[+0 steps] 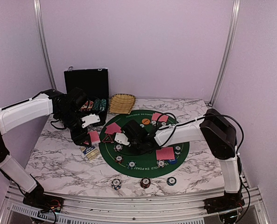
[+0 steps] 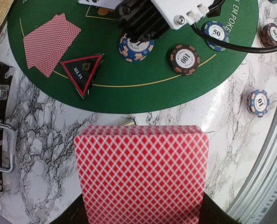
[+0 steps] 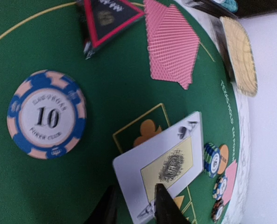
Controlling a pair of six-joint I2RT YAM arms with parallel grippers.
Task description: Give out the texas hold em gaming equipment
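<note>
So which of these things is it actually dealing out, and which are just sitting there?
Part of the job: deck of cards, ace card, face-down card pairs, poker chips, triangle marker.
Just lying about: black case, straw basket.

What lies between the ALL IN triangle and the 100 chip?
One blue-and-peach chip sits between the triangle and the 100 chip, seen in the left wrist view.

Left hand [image 2: 143, 217] tight; right hand [image 3: 136, 210] low, forward.
</note>
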